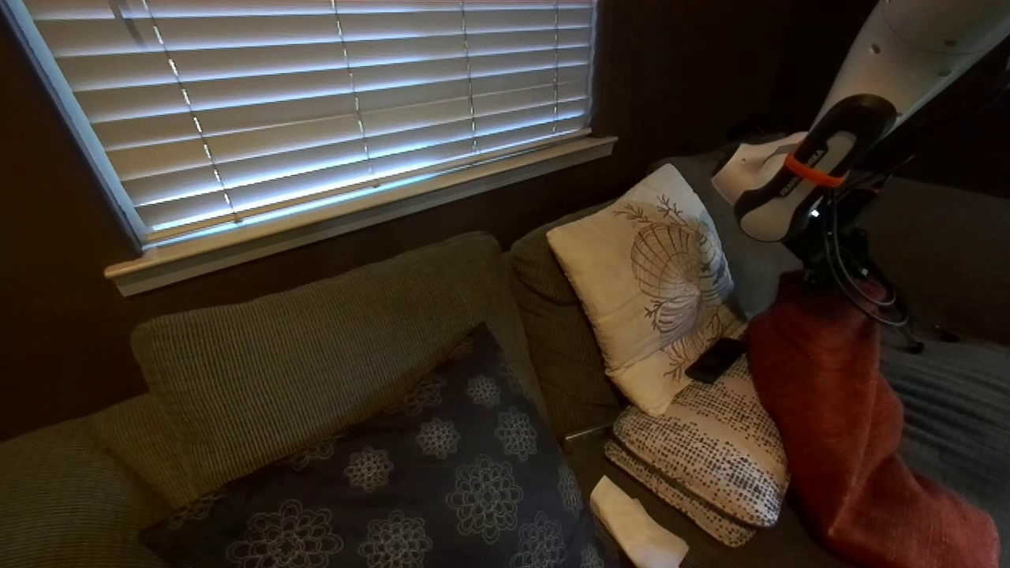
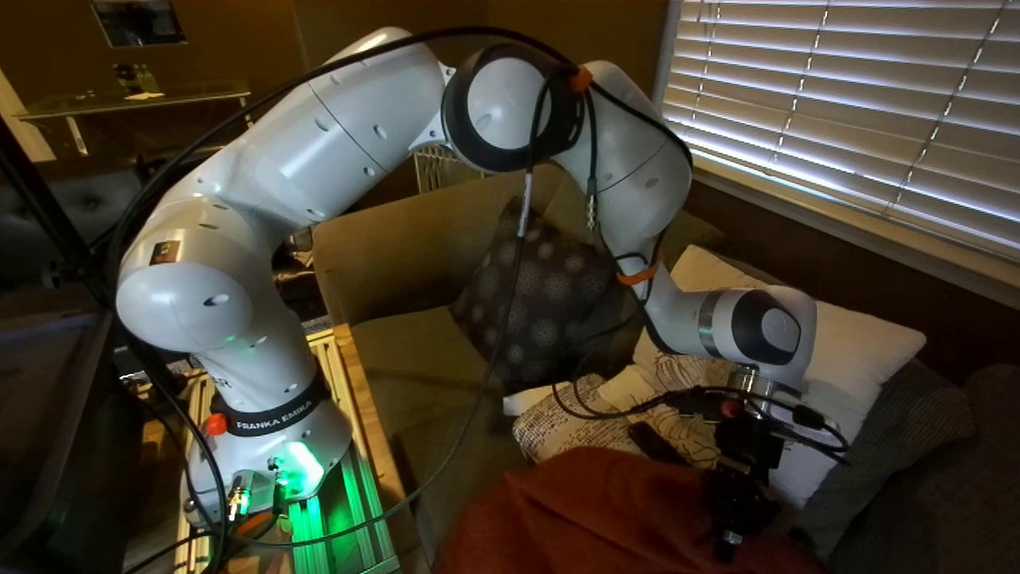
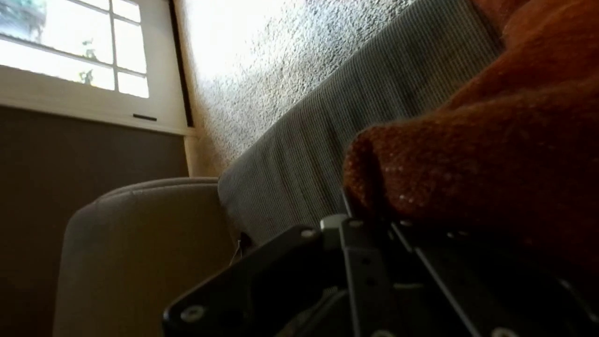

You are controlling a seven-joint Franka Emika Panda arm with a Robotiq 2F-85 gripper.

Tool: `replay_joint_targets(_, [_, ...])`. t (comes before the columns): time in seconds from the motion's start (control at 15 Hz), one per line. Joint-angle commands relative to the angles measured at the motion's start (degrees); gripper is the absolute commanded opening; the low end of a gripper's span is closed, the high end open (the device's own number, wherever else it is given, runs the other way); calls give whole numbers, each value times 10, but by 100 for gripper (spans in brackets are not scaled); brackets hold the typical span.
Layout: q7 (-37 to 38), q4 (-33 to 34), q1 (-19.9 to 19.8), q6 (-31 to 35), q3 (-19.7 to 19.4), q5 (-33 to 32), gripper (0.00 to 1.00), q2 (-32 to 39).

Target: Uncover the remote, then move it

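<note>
Remote (image 1: 716,360) lies where the dotted cushion (image 1: 710,450) meets the shell-print pillow (image 1: 623,276), at the pillow's five o'clock in an exterior view. Toward the remote's four o'clock hangs the red blanket (image 1: 836,402), clamped between the fingers (image 3: 362,255).

The ribbed sofa (image 1: 316,355) is carrying stacked dotted pillows (image 1: 702,454). Behind this stack, a shell-print pillow (image 1: 655,284) is leaning; near it, a flower-print pillow (image 1: 434,481) and a white paper-like piece (image 1: 635,525) are resting; beside it, a red blanket (image 1: 844,442) is draping.
</note>
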Motion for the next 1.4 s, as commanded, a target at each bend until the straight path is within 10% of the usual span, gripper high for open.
replay_joint_targets(0.0, [-88, 18, -17, 28, 5, -49, 2, 20])
replay_joint_targets(0.33, [-101, 35, -19, 54, -8, -80, 2, 53])
replay_joint_targets(0.4, [-92, 37, -21, 65, -6, -76, 32, 55])
replay_joint_targets(1.0, [-138, -155, -15, 363, -3, -77, 87, -88])
replay_joint_targets(1.33, [-170, -261, -28, 329, 63, 38, 100, -178])
